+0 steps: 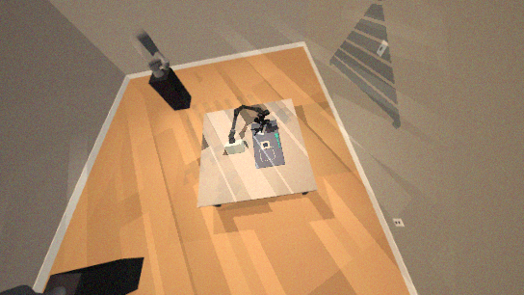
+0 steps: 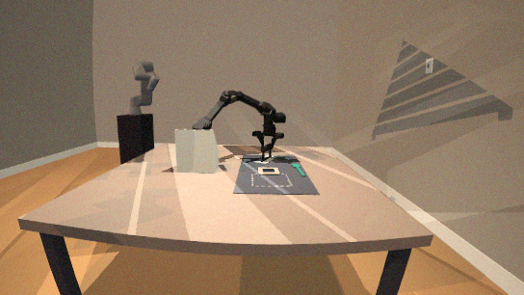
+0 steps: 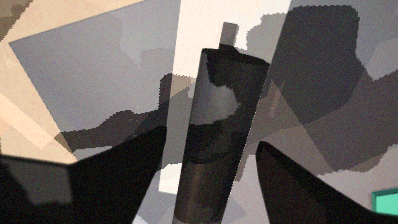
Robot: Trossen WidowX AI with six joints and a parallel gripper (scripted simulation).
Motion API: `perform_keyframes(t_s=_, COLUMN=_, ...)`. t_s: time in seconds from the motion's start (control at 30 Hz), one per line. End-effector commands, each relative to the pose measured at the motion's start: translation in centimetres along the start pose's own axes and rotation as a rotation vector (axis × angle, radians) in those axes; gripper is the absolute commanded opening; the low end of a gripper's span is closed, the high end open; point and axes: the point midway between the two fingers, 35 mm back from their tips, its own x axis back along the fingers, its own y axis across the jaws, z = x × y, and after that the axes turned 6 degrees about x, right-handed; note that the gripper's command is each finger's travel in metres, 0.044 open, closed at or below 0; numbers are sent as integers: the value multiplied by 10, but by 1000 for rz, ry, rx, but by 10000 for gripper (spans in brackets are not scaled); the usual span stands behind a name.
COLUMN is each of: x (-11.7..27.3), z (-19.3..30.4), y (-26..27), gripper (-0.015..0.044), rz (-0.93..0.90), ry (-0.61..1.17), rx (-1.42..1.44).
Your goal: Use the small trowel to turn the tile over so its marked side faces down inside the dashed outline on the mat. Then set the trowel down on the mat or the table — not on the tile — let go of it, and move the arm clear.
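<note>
My gripper [image 1: 260,131] [image 2: 266,155] [image 3: 211,140] is open, low over the far part of the mat. In the wrist view the dark, round handle of the trowel [image 3: 225,90] stands between the fingers, with gaps on both sides. The trowel's blade is mostly hidden or too small to make out. The tile [image 1: 266,145] [image 2: 269,170] lies flat on the mat, cream with a dark square on its upper face. It is nearer the exterior camera than the gripper, at the far edge of the dashed outline [image 2: 272,186]; any slight overlap is unclear.
The dark mat [image 1: 279,161] [image 2: 308,188] lies on the table [image 1: 217,183] [image 2: 159,207]. A teal object [image 1: 277,140] [image 2: 299,170] [image 3: 386,202] lies on the mat's right side. The arm's pale base block [image 1: 235,147] [image 2: 195,151] stands left of the mat. Shadows cross the mat.
</note>
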Motion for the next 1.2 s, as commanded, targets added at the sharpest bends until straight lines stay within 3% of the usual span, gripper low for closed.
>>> perform_keyframes(t_s=0.0, x=0, z=0, y=0, gripper=270, rz=1, ry=1, rx=4)
perform_keyframes(t_s=0.3, x=0, z=0, y=0, gripper=270, rz=1, ry=1, rx=4)
perform_keyframes(t_s=0.47, x=42, z=1, y=2, gripper=270, rz=1, ry=1, rx=4)
perform_keyframes(t_s=0.67, x=44, z=1, y=3, gripper=270, rz=1, ry=1, rx=3)
perform_keyframes(t_s=0.77, x=56, z=1, y=0, gripper=300, rz=15, ry=0, rx=1)
perform_keyframes(t_s=1.17, x=25, z=12, y=13, gripper=300, rz=238, ry=166, rx=26)
